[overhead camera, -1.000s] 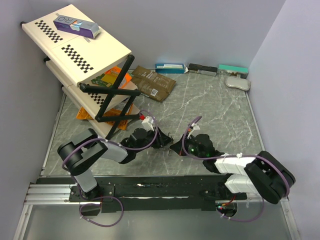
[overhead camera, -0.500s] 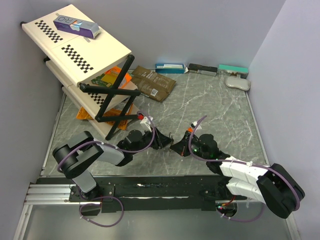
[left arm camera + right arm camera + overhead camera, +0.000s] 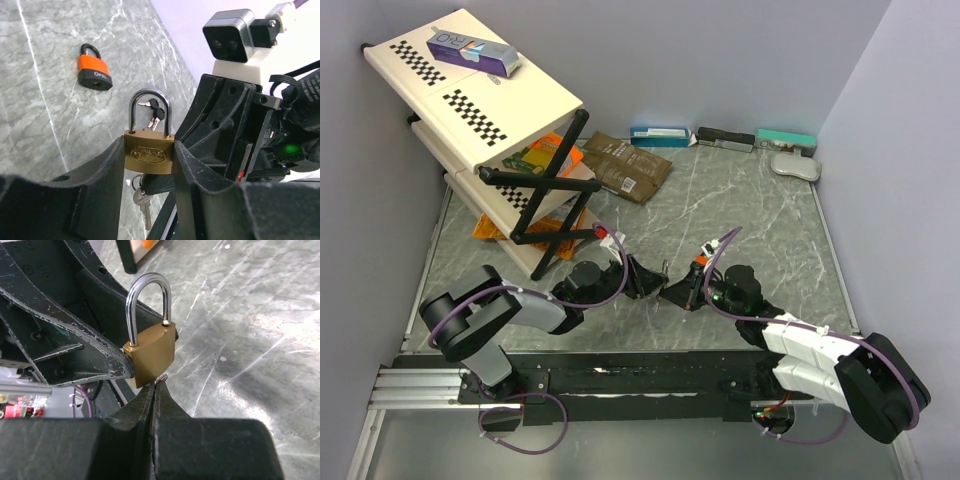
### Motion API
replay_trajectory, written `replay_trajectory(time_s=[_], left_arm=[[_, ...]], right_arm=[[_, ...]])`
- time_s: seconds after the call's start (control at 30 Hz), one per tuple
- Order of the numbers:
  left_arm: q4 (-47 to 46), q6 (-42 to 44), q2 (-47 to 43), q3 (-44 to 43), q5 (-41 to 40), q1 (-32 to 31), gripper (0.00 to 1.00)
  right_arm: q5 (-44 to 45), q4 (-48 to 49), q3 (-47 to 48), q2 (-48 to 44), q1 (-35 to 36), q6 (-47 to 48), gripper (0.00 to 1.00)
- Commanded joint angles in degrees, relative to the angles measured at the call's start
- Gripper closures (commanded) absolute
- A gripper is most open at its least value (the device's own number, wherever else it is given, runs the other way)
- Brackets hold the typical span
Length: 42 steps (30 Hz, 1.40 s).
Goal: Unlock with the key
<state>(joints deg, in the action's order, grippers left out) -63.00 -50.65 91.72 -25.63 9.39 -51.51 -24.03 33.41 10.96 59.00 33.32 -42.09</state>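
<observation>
A brass padlock [image 3: 149, 154] with its steel shackle closed stands upright, clamped between the fingers of my left gripper [image 3: 149, 160]. It also shows in the right wrist view [image 3: 151, 357] and small in the top view [image 3: 663, 272]. My right gripper [image 3: 155, 390] is shut on a key [image 3: 161, 379], with only the key's tip showing, right at the padlock's underside. A second key [image 3: 144, 205] hangs on a ring under the lock. The two grippers meet at the table's near middle, the left [image 3: 648, 280] and the right [image 3: 678, 295].
An orange padlock [image 3: 94, 75] lies on the marble table [image 3: 760, 220], with loose keys [image 3: 152, 111] near it. A folding shelf rack [image 3: 490, 110] stands at the back left. A brown pouch [image 3: 625, 165] and several boxes [image 3: 660, 135] lie along the back wall.
The right arm has stretched out with its wrist shifting a little right and up. The left gripper with the padlock has risen a little. The right gripper stays shut, and the left stays clamped on the padlock.
</observation>
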Motion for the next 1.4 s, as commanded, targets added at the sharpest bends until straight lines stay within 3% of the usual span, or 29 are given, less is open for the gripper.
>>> replay_trajectory(time_s=[0.0, 0.23, 0.57, 0.67, 1.0, 1.1, 1.37], left_arm=[[-3.62, -2.17, -2.25, 0.32, 16.54, -6.15, 0.99], [-0.02, -1.73, -2.25, -1.09, 15.23, -6.5, 0.99], [13.51, -2.87, -4.97, -4.25, 6.96, -6.5, 0.99], [15.97, -3.31, -4.89, -5.31, 5.74, -6.5, 0.99], [18.35, -6.21, -0.84, -6.8, 4.32, -5.01, 0.99], [18.53, -6.12, -0.32, -6.98, 4.58, -4.39, 0.99], [12.83, -6.3, 1.0, -4.61, 7.84, -2.2, 0.99]], right_arm=[[6.01, 10.98, 3.63, -2.4, -2.21, 0.07, 1.0], [6.72, 8.96, 3.89, -3.28, -2.21, 1.3, 1.0], [8.39, 5.26, 4.07, -1.88, -2.12, 4.99, 1.0], [8.48, 4.21, 4.33, -1.17, -1.77, 5.7, 0.94], [8.21, 1.92, 3.28, -2.4, -1.68, 5.61, 0.41], [8.65, 0.61, 3.28, -3.98, -1.68, 5.79, 0.33], [8.21, -6.5, 6.17, -11.45, -2.73, 8.59, 0.23]])
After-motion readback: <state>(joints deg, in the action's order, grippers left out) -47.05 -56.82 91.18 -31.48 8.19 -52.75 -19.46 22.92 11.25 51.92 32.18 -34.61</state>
